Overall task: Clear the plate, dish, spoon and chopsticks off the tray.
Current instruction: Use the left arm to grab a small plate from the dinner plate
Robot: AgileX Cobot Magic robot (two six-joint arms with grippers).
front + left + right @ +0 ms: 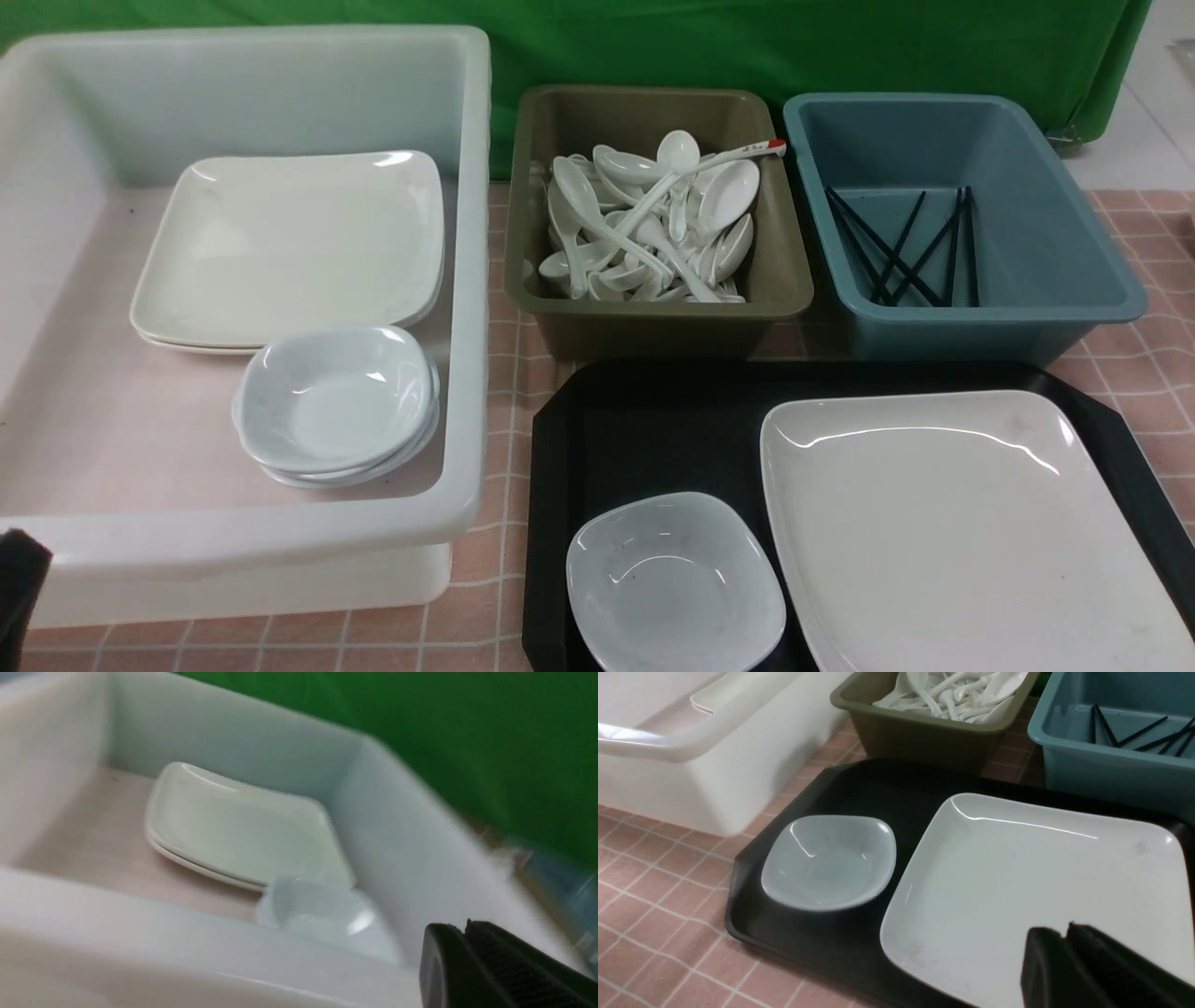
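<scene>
right jaws hovering over the near part of the plate (1031,877), which is lying at 4 o'clock on the tray (653,429). the pads are sitting all but together and gripping nothing. my left jaws are pressing shut, empty, waiting at 8 o'clock by the near wall of the white bin (467,280). the dish (672,583) is resting at 7 o'clock on the tray, just beside the plate, and nothing else is lying there.

i am judging the plate to be the piece in hand. doing it well is meaning parting the pads wide first, pinching the raised rim rather than the flat, and lifting level. the glaze is looking slippery, and the dish is sitting close enough to get nudged.

on the tabletop (1148,373), the white bin at 9 o'clock is holding stacked plates (289,247) at its far side and stacked dishes (336,401) nearer me. the olive tub (653,317) at 12 o'clock is carrying a heap of white spoons (653,224), a red-tipped spoon (747,154) lying across the top. which one is the task's i am not able to tell. the blue tub (980,327) at 2 o'clock is holding the chopsticks (896,252), crossing loosely.
</scene>
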